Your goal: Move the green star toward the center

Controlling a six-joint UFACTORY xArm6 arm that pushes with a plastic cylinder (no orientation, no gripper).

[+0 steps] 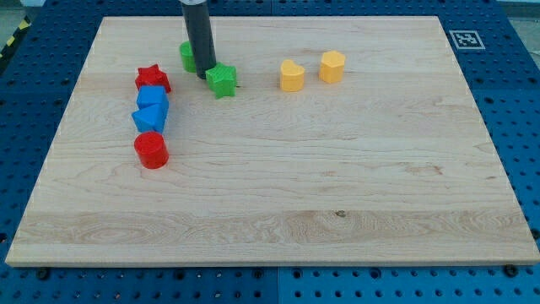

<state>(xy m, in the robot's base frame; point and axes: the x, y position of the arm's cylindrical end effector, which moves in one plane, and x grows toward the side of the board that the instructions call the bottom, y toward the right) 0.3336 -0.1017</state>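
Note:
The green star [222,80] lies on the wooden board [278,186] in the upper left part of the view. My tip [204,76] rests right against the star's left side. The dark rod rises from there to the view's top. A second green block [187,56] sits just behind the rod to the left and is partly hidden by it.
A red star [153,80], two blue blocks [153,99] [149,117] and a red cylinder [152,149] form a column at the view's left. Two yellow blocks [292,75] [332,66] sit right of the green star. A marker tag [464,39] is at the top right corner.

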